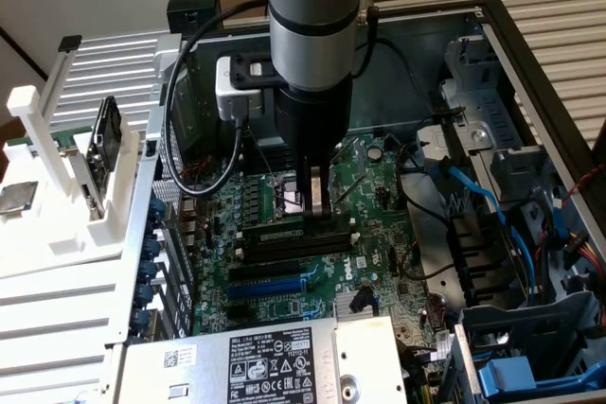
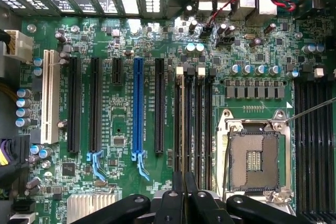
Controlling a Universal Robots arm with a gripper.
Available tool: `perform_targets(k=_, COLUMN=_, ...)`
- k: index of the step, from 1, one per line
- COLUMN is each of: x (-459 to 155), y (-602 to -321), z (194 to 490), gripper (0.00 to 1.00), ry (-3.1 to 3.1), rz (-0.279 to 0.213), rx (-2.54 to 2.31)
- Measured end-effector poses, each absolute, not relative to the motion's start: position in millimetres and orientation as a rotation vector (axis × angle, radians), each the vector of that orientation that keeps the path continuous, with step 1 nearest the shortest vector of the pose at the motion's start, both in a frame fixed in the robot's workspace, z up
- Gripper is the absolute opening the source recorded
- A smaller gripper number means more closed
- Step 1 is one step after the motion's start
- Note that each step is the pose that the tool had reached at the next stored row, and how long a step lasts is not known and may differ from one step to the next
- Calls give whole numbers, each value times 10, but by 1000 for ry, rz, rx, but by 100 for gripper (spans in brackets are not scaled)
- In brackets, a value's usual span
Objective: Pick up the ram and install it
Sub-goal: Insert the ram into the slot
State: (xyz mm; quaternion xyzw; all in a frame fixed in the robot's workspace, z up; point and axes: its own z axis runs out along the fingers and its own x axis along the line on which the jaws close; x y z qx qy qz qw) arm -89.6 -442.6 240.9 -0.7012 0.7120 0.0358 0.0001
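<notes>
My gripper (image 1: 320, 207) reaches straight down into the open computer case, its fingertips at the black memory slots (image 1: 284, 245) beside the CPU socket (image 1: 287, 198). In the wrist view the gripper (image 2: 184, 195) has its fingers nearly together on the ram (image 2: 182, 129). The ram shows edge-on as a thin pale-green strip running the length of one memory slot (image 2: 205, 124). I cannot tell whether it is seated in the slot or just above it.
The blue expansion slot (image 2: 137, 108) lies a few slots away from the ram. The open CPU socket (image 2: 255, 156) is close on the other side. A power supply (image 1: 256, 361) sits in front, blue cables and drive cages (image 1: 492, 205) at the exterior view's right, a white fixture (image 1: 57, 186) at its left.
</notes>
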Motion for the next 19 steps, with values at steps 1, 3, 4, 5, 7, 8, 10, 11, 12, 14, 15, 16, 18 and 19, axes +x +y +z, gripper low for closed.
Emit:
perform_targets(k=1, x=-896, y=-4427, z=2407, gripper=12, ry=2237, rz=113, rx=-2202)
perform_targets(k=3, x=-894, y=-4431, z=2406, gripper=12, ry=2238, rz=115, rx=-2202)
perform_targets(k=4, x=-890, y=-4434, z=2406, gripper=12, ry=2239, rz=118, rx=-2202)
perform_targets(k=5, x=-888, y=-4438, z=2406, gripper=12, ry=2239, rz=120, rx=-2203)
perform_targets(k=7, x=-883, y=-4444, z=2406, gripper=12, ry=2239, rz=124, rx=-2203)
perform_targets(k=8, x=-881, y=-4447, z=2406, gripper=12, ry=2240, rz=126, rx=-2203)
perform_targets(k=10, x=-875, y=-4450, z=2406, gripper=12, ry=2239, rz=130, rx=-2203)
perform_targets(k=11, x=-875, y=-4451, z=2406, gripper=12, ry=2239, rz=130, rx=-2202)
perform_targets(k=12, x=-875, y=-4451, z=2406, gripper=12, ry=2239, rz=130, rx=-2202)
perform_targets(k=14, x=-875, y=-4452, z=2404, gripper=12, ry=2242, rz=130, rx=-2200)
perform_targets(k=15, x=-875, y=-4452, z=2404, gripper=12, ry=2243, rz=130, rx=-2198)
perform_targets(k=16, x=-875, y=-4451, z=2403, gripper=12, ry=2245, rz=130, rx=-2196)
perform_targets(k=18, x=-875, y=-4448, z=2400, gripper=12, ry=2249, rz=130, rx=-2192)
perform_targets(k=19, x=-875, y=-4448, z=2400, gripper=12, ry=2250, rz=130, rx=-2191)
